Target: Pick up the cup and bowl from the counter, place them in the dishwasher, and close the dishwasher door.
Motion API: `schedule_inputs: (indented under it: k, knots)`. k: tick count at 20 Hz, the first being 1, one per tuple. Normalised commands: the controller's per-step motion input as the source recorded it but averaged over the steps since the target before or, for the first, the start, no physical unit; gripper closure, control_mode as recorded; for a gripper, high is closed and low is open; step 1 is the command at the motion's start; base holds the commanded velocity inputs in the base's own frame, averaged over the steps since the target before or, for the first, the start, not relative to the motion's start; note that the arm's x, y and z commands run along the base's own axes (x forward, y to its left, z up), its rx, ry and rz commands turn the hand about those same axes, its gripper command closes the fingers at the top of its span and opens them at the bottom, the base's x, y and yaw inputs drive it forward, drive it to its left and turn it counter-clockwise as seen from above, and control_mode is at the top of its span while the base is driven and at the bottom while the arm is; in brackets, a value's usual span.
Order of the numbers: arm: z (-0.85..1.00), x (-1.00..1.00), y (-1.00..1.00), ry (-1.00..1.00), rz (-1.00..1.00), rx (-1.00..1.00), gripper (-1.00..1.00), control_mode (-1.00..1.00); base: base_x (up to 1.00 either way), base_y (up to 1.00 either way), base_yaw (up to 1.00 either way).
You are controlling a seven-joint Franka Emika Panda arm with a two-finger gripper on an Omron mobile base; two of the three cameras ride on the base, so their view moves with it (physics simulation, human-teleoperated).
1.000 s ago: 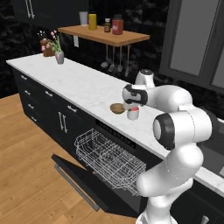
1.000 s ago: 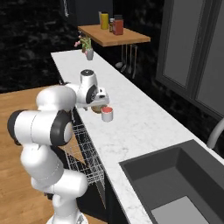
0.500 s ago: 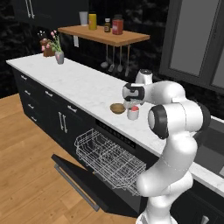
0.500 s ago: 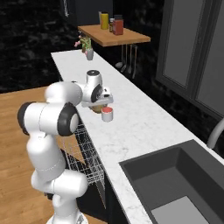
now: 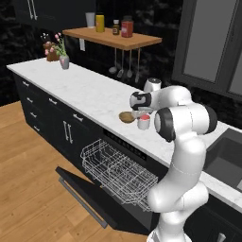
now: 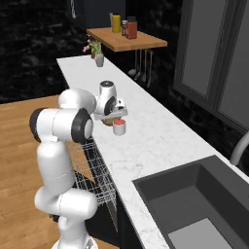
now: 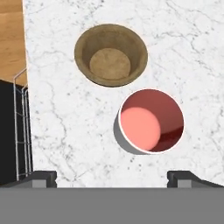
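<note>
Domestic kitchen, rendered. Fittings: long white marble countertop (image 5: 90, 94) over black cabinets (image 5: 52, 120); built-in dishwasher (image 5: 124, 176) with wire rack (image 5: 116, 171) drawn out over its lowered door (image 5: 87, 201); dark sink (image 6: 194, 204) with faucet (image 6: 239, 148). Also a wooden wall shelf (image 5: 113, 38) carrying jars (image 5: 126, 27), utensils (image 5: 126, 71) hanging beneath, a flower vase (image 5: 64, 61), wood floor (image 5: 28, 198).

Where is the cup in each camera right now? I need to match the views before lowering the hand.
Left base view: cup right of centre on the counter, beside the arm.
Right base view: cup centre, just below the hand.
Hand view: cup right of centre.
Shared landmark: the bowl, right beside it.
</note>
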Motion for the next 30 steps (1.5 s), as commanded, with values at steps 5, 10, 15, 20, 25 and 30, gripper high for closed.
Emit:
schedule_inputs:
  k: [5, 10, 15, 20, 25, 30]
  knots:
    - [-0.21, 0.47, 0.00, 0.00, 0.00, 0.00, -1.00, -1.00, 0.00, 0.00, 0.00]
    - [-0.21, 0.41, 0.00, 0.03, 0.00, -0.01, -1.00, -1.00, 0.00, 0.00, 0.00]
    - [-0.17, 0.24, 0.00, 0.04, 0.00, 0.00, -1.00, -1.00, 0.00, 0.00, 0.00]
    - [-0.11, 0.00, 0.00, 0.03, 0.00, 0.00, -1.00, -1.00, 0.00, 0.00, 0.00]
    - [-0.15, 0.00, 0.00, 0.01, 0.00, 0.00, -1.00, -1.00, 0.00, 0.00, 0.00]
    - [-0.26, 0.00, 0.00, 0.05, 0.00, 0.00, -1.00, -1.00, 0.00, 0.00, 0.00]
